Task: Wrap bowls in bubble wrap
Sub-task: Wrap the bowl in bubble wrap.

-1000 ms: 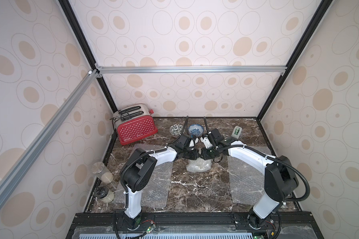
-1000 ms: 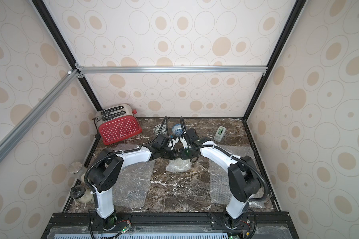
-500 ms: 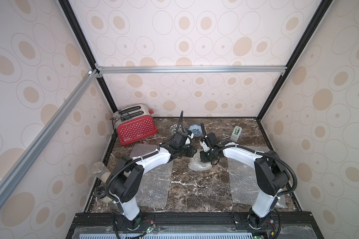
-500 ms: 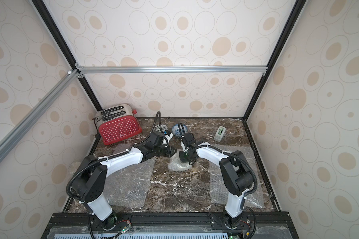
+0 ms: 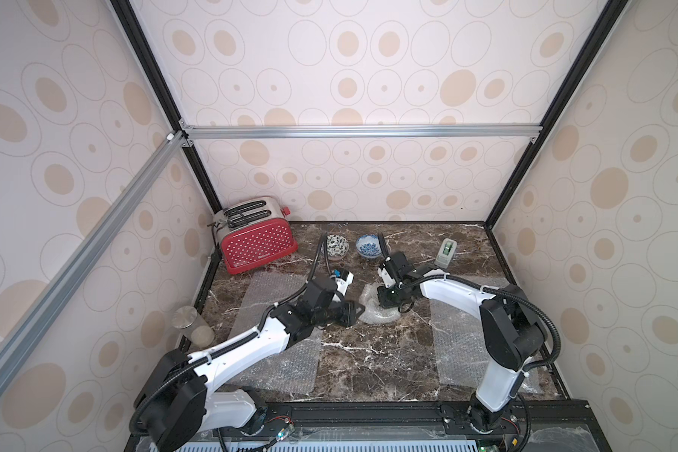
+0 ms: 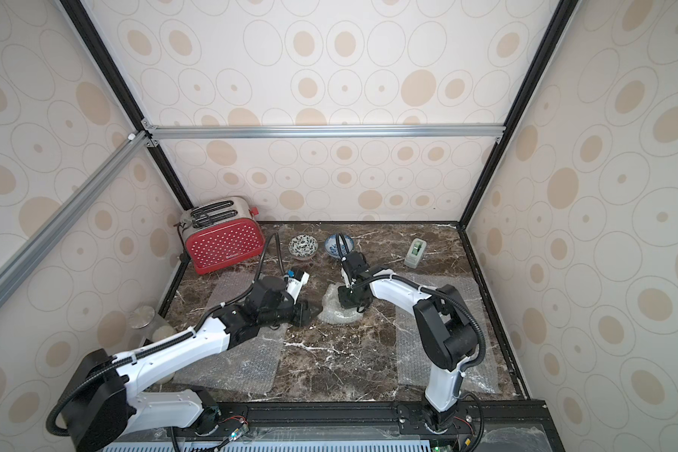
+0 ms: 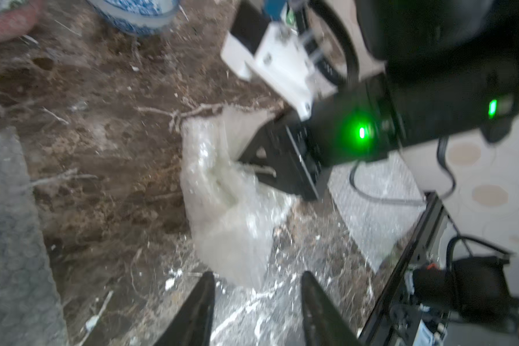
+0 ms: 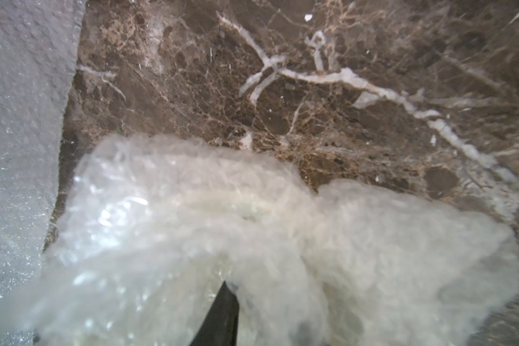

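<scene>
Though wrist shots come out blurry, easy enough to spot crumpled clear bubble-wrap bundle [image 5: 372,313] mid-table on brown marble tabletop [image 5: 368,364]. Clamped from above by right gripper [image 5: 387,303], jaws sunk into folds. Just beside, left gripper [image 7: 256,280]: fingers apart, gripping nothing, tips pointing at wrap's edge.

Tabletop [image 5: 368,352]: dark brown marble look, white veins, polished.
Bubble wrap [image 5: 370,315]: clear plastic, pimpled, glinting; crumpled bundle milky.
Toaster [image 5: 257,246]: glossy red shell, white dots, brushed metal top.
Bowls [image 5: 337,246] beside toaster: glazed ceramic, shiny.
Jar [image 5: 194,328] near toaster: clear glass, metal lid.
Arms [image 5: 247,348]: smooth white plastic, matt black joints.
Rail [image 5: 349,131]: matt aluminium.
</scene>
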Motion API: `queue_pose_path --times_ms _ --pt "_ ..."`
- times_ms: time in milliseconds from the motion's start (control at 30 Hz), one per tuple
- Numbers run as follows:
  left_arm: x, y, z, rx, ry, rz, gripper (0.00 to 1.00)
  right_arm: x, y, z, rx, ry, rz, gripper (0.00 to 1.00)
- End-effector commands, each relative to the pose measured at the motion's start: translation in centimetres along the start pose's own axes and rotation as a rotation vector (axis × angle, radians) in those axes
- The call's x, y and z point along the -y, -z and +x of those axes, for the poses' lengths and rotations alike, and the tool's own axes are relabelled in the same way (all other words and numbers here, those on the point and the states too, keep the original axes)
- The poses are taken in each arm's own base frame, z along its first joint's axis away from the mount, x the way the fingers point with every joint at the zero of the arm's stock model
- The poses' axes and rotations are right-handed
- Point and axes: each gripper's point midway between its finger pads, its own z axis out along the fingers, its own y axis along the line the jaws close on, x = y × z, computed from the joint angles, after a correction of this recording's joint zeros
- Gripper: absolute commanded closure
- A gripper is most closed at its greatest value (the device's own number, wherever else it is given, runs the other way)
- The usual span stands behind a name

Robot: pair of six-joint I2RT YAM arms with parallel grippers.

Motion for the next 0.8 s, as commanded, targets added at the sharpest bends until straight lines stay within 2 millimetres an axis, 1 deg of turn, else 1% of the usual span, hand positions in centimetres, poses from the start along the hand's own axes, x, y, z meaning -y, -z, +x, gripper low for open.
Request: queue_pose_path --times_ms 0,67,100,233,367,433,467,533,600,667,733,767 --pt "0.7 0.5 1.3 0.022 0.021 0.04 0.43 0.1 0.1 1.3 -0.052 -0.002 0.031 0.74" --pt "0.3 0.0 2.1 -0.006 0.003 0.034 0.4 -0.1 0.0 1.3 -0.053 0.001 0.031 0.74" --pt "0.4 -0.2 2.1 -0.018 -0.013 0.038 0.39 -0.1 0.0 1.4 -0.054 0.003 0.03 0.74" --pt "1.1 -1.7 1.0 -0.029 -0.053 0.052 0.38 -0.3 0.1 1.4 -0.057 0.011 0.035 0.75" --pt "0.4 -4.3 1.4 -0.089 -0.066 0.026 0.39 -0.3 0.5 1.3 -0.046 0.008 0.037 0.74" --pt "0.0 -5.2 1.6 -0.115 -0.074 0.01 0.39 -0.4 0.5 1.3 -0.045 0.007 0.032 0.74" --pt "-0.5 -5.4 1.5 -0.118 -0.076 -0.023 0.4 -0.5 0.5 1.4 -0.048 0.01 0.031 0.74" --pt "-1.9 -5.5 1.3 -0.122 -0.074 -0.102 0.45 -0.6 0.4 1.5 -0.052 0.016 0.033 0.74" --pt "-3.5 -5.1 1.1 -0.116 -0.065 -0.175 0.53 -0.5 0.4 1.6 -0.056 0.02 0.036 0.74" --pt "-5.4 -4.8 1.4 -0.123 -0.035 -0.232 0.64 -0.4 0.4 1.6 -0.057 0.024 0.041 0.75" --pt "-6.9 -4.4 1.7 -0.133 0.0 -0.246 0.76 -0.3 0.4 1.7 -0.059 0.028 0.046 0.74" --pt "-7.5 -4.2 1.9 -0.134 0.01 -0.253 0.8 -0.3 0.4 1.6 -0.058 0.03 0.046 0.74"
